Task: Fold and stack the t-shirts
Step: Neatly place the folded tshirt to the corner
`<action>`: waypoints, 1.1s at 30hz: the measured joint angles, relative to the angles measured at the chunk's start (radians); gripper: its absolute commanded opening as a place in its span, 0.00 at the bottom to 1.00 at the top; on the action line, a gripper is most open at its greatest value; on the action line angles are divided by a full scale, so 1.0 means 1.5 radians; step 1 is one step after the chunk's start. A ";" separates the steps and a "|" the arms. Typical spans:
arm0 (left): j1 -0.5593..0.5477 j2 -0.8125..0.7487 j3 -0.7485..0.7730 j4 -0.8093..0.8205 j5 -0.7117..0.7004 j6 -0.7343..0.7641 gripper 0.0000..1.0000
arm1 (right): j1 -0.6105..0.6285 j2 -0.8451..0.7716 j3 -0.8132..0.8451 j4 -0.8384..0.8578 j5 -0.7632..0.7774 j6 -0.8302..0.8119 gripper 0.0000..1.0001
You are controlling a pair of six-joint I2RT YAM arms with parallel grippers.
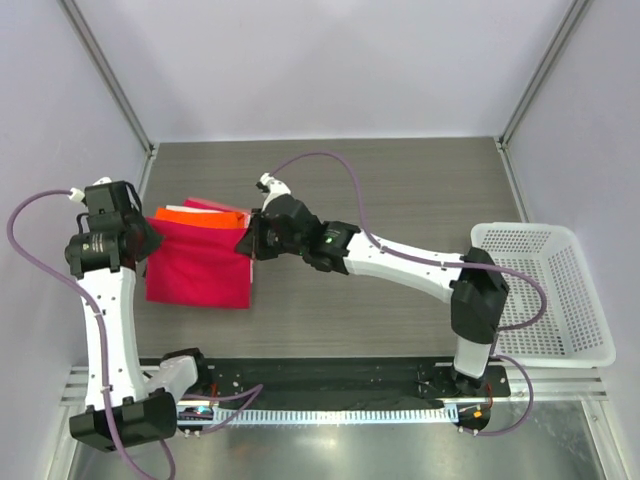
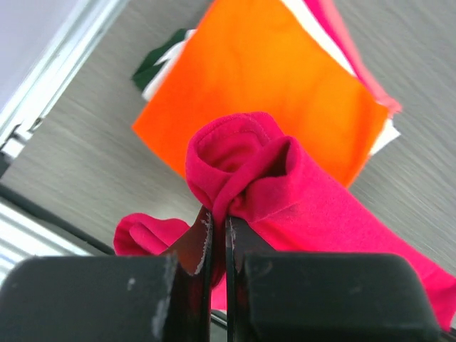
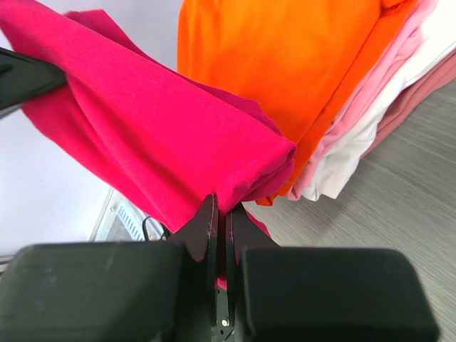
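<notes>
The crimson-red t-shirt (image 1: 198,265) is folded and held stretched between both grippers, over a stack at the table's left. My left gripper (image 1: 150,240) is shut on its bunched left corner (image 2: 242,171). My right gripper (image 1: 247,240) is shut on its right folded edge (image 3: 178,149). The orange t-shirt (image 2: 263,78) lies folded under it, its far edge showing in the top view (image 1: 195,214) and its front in the right wrist view (image 3: 285,64). Pale pink and white folded shirts (image 3: 356,128) lie beneath the orange one.
A white lattice basket (image 1: 545,290) stands at the right edge of the table. A dark green cloth corner (image 2: 153,64) pokes out from under the stack. The left frame rail (image 2: 43,92) runs close beside the stack.
</notes>
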 measured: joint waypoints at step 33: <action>0.041 0.468 0.131 0.156 -0.004 -0.063 0.98 | -0.112 0.368 0.343 -0.030 0.019 -0.015 0.94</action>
